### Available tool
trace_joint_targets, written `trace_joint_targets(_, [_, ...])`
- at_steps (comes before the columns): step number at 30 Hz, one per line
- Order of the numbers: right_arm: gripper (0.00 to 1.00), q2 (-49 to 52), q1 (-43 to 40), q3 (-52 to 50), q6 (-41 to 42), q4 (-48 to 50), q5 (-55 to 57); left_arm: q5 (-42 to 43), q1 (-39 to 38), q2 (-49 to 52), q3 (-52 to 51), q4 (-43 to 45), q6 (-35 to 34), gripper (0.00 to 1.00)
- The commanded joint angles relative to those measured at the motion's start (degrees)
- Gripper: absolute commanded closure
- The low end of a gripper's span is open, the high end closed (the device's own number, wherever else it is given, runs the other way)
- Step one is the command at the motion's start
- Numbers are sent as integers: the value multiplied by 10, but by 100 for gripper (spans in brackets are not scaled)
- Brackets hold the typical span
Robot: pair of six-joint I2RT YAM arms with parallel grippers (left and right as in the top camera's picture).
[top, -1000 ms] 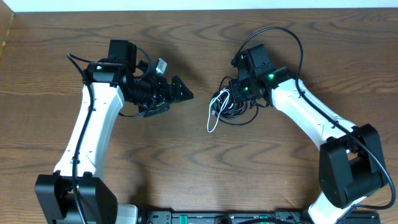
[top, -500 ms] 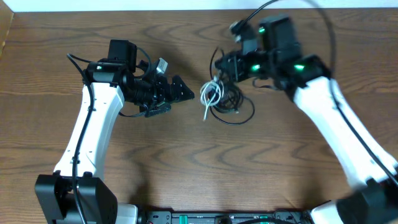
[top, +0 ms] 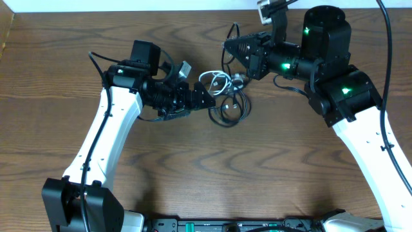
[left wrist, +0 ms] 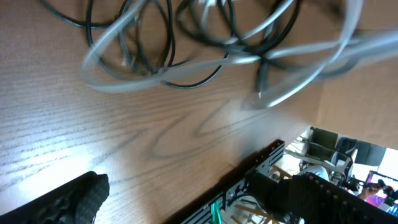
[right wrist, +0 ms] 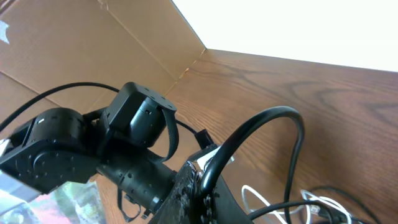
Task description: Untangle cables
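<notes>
On a dark, grained wooden table (top: 193,167), the left gripper (top: 205,98), matte black on a glossy white arm, reaches with its fingers spread wide toward a tangle of cables (top: 226,96): thin black loops coiled around a short white cord. The bundle lies between the two arms, just beside the left fingertips. Beyond it, the right gripper (top: 229,48) hangs raised, jaws closed; whether it pinches a black strand cannot be told.

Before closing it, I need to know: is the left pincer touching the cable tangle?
Cannot tell. Overhead, the open left pincer sits right at the cable tangle, but no contact or gap shows plainly; the left wrist view is blurred.
</notes>
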Motion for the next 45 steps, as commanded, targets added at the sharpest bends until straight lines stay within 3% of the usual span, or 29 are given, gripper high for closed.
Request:
trace_joint_targets(1, [99,-10,-1,8,24,3,-7,7,-4,0,7,11,-21,1])
trace_joint_targets(5, [99,-10,-1,8,38,10,-6,8,-4,0,7,40,-90,1])
trace_joint_targets(12, [99,-10,-1,8,84,27,-5,-2,-4,0,7,94,-133,1])
trace_joint_targets(18, [99,-11,-1,8,110,62,-33,-138,-4,1,7,106,-235,1])
trace_joint_targets(25, [99,-14,-2,8,154,90,-78,-190,-4,1,7,182,-238,2])
trace_joint_targets(29, [99,-18,-5,8,154,87,-95,-231,-4,2,7,189,-238,31])
trace_joint_targets(30, [99,-19,-9,8,154,85,-95,-247,-4,2,7,186,-238,34])
trace_joint_targets(34, [99,-22,-31,8,154,71,-95,-304,-4,8,-1,165,-238,42])
trace_joint_targets(39, [99,-25,-73,8,154,68,-127,-313,-4,18,-19,155,-238,57])
trace_joint_targets(45, [99,-39,-131,8,160,68,-164,-314,-4,43,-20,147,-235,59])
